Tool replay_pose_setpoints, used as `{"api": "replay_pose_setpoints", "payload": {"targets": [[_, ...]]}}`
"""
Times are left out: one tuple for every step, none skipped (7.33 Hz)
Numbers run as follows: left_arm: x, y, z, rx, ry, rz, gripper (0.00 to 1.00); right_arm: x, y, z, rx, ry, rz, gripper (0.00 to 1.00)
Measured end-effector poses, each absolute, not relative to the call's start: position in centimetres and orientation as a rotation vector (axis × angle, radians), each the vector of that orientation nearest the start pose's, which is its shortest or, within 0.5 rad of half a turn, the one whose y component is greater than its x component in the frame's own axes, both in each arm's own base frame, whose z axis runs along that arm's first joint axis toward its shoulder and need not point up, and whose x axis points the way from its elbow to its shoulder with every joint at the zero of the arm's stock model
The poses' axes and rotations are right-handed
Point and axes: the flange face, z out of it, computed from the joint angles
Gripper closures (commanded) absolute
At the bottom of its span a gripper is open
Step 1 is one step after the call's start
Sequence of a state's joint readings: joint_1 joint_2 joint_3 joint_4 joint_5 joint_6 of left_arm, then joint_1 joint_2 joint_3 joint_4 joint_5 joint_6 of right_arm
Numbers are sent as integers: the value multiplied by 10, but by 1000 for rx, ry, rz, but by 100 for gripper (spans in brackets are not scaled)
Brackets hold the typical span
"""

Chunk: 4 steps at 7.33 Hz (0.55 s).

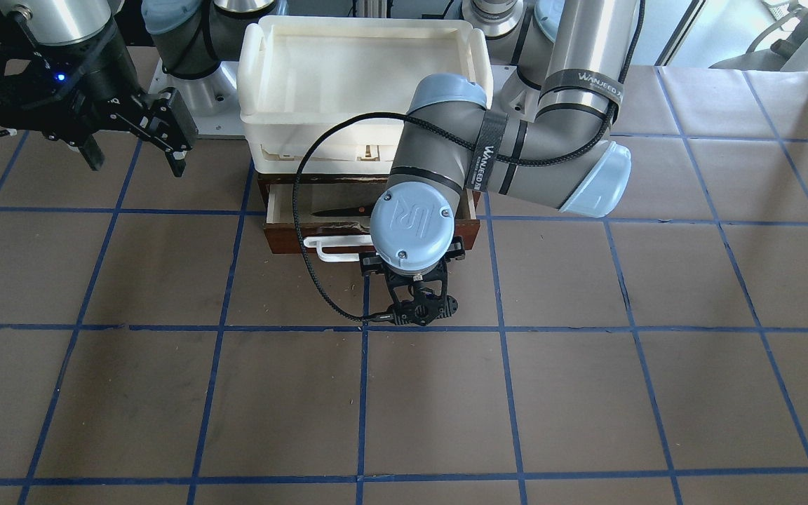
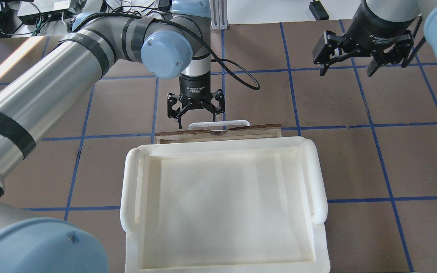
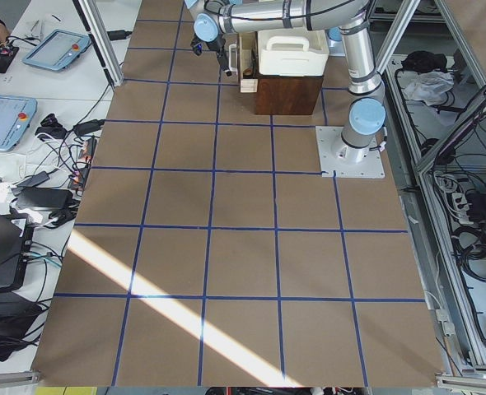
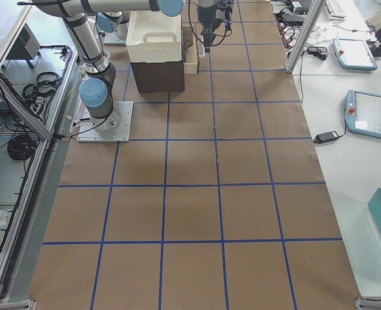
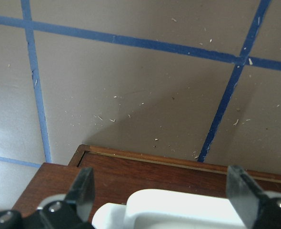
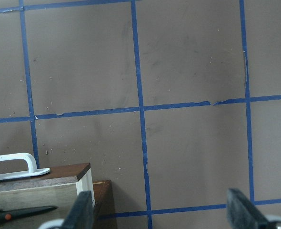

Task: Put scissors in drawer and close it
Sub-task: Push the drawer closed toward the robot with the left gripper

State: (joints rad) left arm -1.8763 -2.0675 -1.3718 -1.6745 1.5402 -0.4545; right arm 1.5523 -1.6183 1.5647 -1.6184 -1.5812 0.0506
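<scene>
The drawer (image 1: 285,237) stands partly open under the cream-white tray. Its dark wood front (image 2: 264,127) carries a white bar handle (image 2: 218,124). The scissors (image 1: 337,210) lie inside the drawer, blades toward the view's left; the right wrist view also shows them (image 6: 16,213). My left gripper (image 2: 196,118) is open and empty, pointing down just in front of the drawer front. In the left wrist view, the handle (image 5: 178,207) lies between its fingers (image 5: 83,191). My right gripper (image 2: 359,69) is open and empty, raised off to the drawer's right side.
The cream-white plastic tray (image 2: 127,182) sits on top of the dark cabinet (image 3: 288,95) that holds the drawer. The brown table with its blue tape grid (image 1: 404,393) stretches in front of the drawer. The left arm's black cable (image 1: 302,231) loops over the drawer.
</scene>
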Motion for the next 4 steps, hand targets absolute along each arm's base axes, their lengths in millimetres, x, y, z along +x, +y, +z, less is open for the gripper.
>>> {"api": "replay_pose_setpoints", "payload": {"targets": [[-322, -555, 287, -222, 2947, 594, 0, 123, -483, 519, 109, 3145, -160, 0], [-323, -551, 284, -215, 2939, 607, 0, 123, -483, 519, 109, 3145, -160, 0], [-324, -548, 283, -211, 2930, 621, 0, 123, -483, 519, 109, 3145, -160, 0], [-323, -544, 284, -213, 2916, 644, 0, 123, -483, 519, 109, 3144, -160, 0]]}}
